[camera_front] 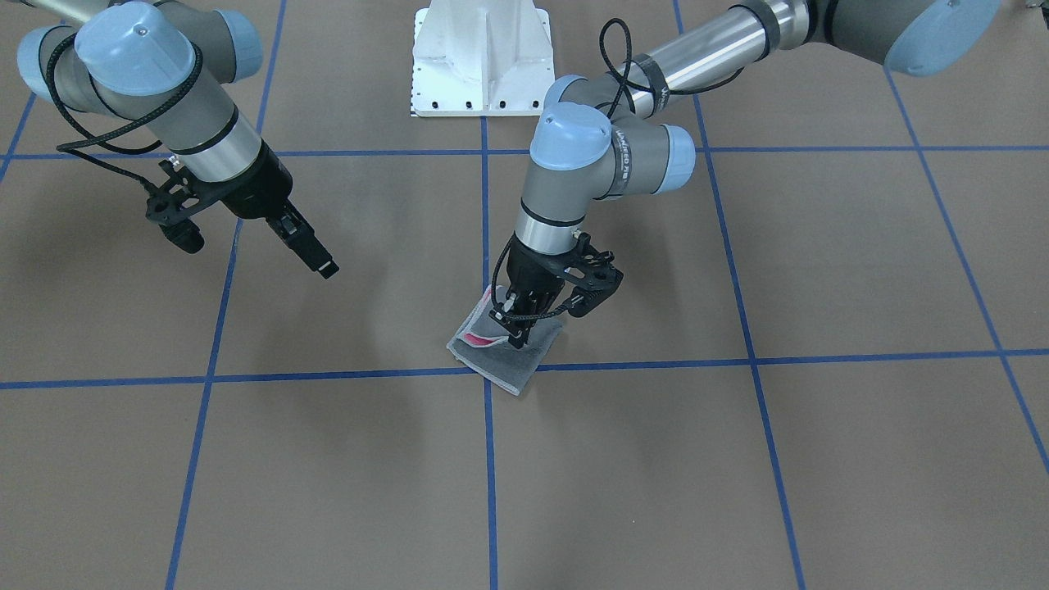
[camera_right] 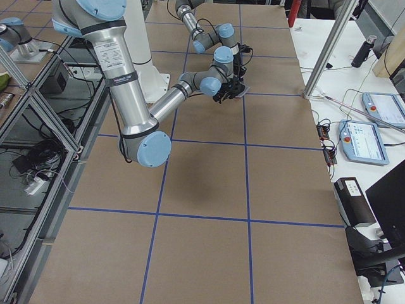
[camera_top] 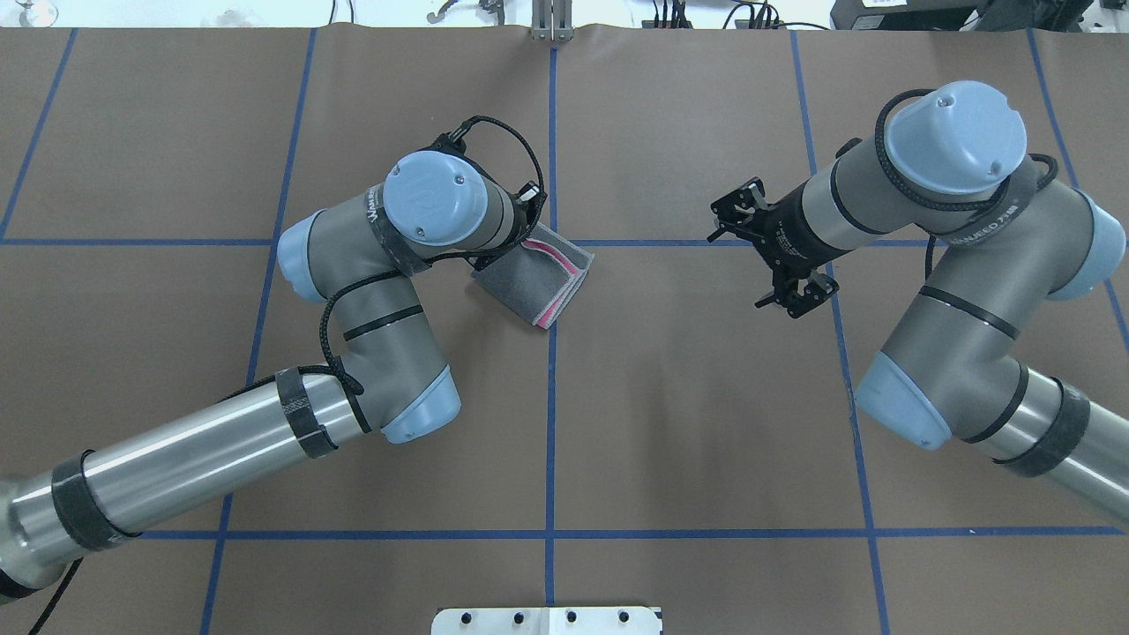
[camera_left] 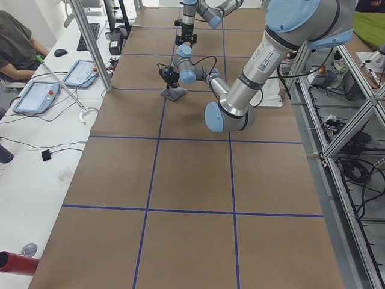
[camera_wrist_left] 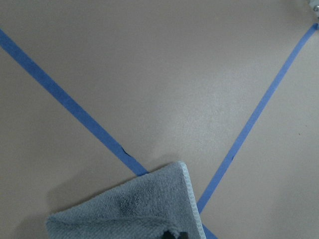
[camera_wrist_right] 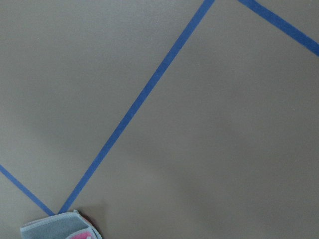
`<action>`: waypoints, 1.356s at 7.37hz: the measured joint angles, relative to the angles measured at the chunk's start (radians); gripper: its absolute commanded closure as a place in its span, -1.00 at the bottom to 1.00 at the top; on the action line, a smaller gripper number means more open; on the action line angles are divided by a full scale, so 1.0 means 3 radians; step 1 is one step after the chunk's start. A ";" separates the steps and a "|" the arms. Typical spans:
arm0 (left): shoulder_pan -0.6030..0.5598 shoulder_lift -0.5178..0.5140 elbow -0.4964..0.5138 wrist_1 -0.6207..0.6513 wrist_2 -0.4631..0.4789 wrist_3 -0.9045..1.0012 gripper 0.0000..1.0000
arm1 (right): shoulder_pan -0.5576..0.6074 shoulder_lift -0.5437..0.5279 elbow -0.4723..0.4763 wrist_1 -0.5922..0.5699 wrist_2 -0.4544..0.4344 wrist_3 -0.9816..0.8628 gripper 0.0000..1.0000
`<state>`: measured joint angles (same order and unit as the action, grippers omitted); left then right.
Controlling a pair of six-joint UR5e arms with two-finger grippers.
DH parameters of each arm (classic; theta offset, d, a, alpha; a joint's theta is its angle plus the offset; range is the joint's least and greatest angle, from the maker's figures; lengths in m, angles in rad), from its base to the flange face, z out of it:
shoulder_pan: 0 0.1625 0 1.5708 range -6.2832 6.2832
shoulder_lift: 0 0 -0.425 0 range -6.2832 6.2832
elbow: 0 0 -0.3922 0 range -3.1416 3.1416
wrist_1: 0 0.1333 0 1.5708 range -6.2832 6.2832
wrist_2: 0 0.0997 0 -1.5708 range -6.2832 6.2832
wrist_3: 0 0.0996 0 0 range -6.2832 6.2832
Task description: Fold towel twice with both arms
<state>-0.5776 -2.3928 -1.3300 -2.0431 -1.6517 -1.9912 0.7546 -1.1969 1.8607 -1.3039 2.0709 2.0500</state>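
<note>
The towel (camera_front: 504, 354) lies folded small on the brown table, grey face out with pink edges showing at its side. It lies beside a crossing of blue tape lines in the overhead view (camera_top: 540, 280). My left gripper (camera_front: 518, 338) stands on it, fingers together on the upper layer; in the overhead view the left wrist hides only part of it. The left wrist view shows a grey corner of the towel (camera_wrist_left: 144, 204). My right gripper (camera_front: 324, 266) hangs above the bare table, well away from the towel, and looks open and empty in the overhead view (camera_top: 734, 214). The right wrist view catches a towel corner (camera_wrist_right: 57, 230).
The white pedestal base (camera_front: 482, 57) stands at the robot's side of the table. Blue tape lines (camera_front: 488, 459) grid the brown surface. In the exterior left view a seated operator (camera_left: 18, 42) and tablets (camera_left: 36, 96) are on a side bench beyond the table edge.
</note>
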 measured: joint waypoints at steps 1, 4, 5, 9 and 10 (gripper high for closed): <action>-0.0005 -0.0007 0.0014 -0.0083 -0.0001 0.0000 1.00 | -0.0001 0.0000 0.0002 0.0000 -0.0001 -0.0001 -1.00; -0.0021 -0.0030 0.0023 -0.0233 -0.0006 0.0011 1.00 | -0.0008 0.0004 0.0005 0.0000 -0.0005 -0.0002 -1.00; -0.0024 -0.0068 0.0024 -0.0242 -0.0014 0.0014 1.00 | -0.0009 0.0005 0.0005 0.0000 -0.0005 -0.0002 -1.00; -0.0076 -0.0307 0.0331 -0.0391 -0.0129 -0.0003 1.00 | -0.0031 -0.0001 -0.0004 0.0000 -0.0023 -0.0002 -1.00; -0.0077 -0.0413 0.0452 -0.0407 -0.0133 -0.0014 1.00 | -0.0033 -0.0001 -0.0008 0.0000 -0.0028 -0.0002 -1.00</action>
<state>-0.6008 -2.5168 -1.1945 -2.1651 -1.6914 -1.9956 0.7447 -1.1972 1.8583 -1.3039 2.0626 2.0494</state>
